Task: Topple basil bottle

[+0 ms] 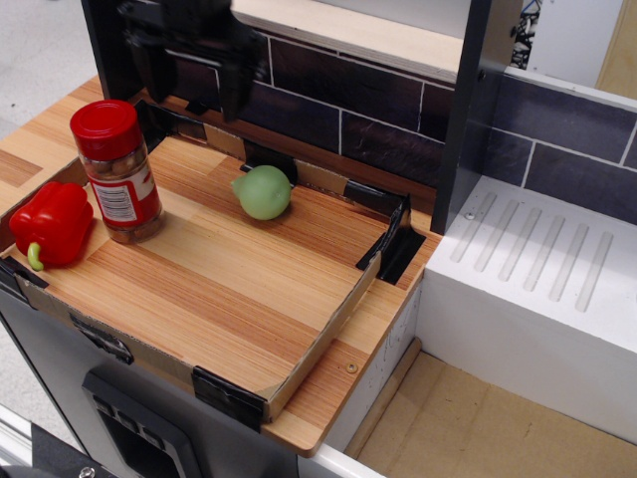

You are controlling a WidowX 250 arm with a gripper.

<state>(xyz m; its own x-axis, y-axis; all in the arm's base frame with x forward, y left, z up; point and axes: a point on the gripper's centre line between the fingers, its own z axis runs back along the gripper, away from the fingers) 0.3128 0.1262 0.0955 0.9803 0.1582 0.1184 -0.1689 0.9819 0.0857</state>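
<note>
The basil bottle (117,171) stands upright on the left of the wooden tray (229,289). It is a clear jar with a red cap, a red-and-white label and brownish contents. My black gripper (189,85) hangs open above the tray's back left edge, behind and above the bottle and apart from it. Its two fingers (235,90) point down and hold nothing.
A red bell pepper (52,225) lies at the tray's left edge beside the bottle. A pale green round fruit (264,192) sits near the tray's back middle. A dark tiled wall (348,110) and a black post (476,110) stand behind. A white ribbed rack (537,269) is on the right.
</note>
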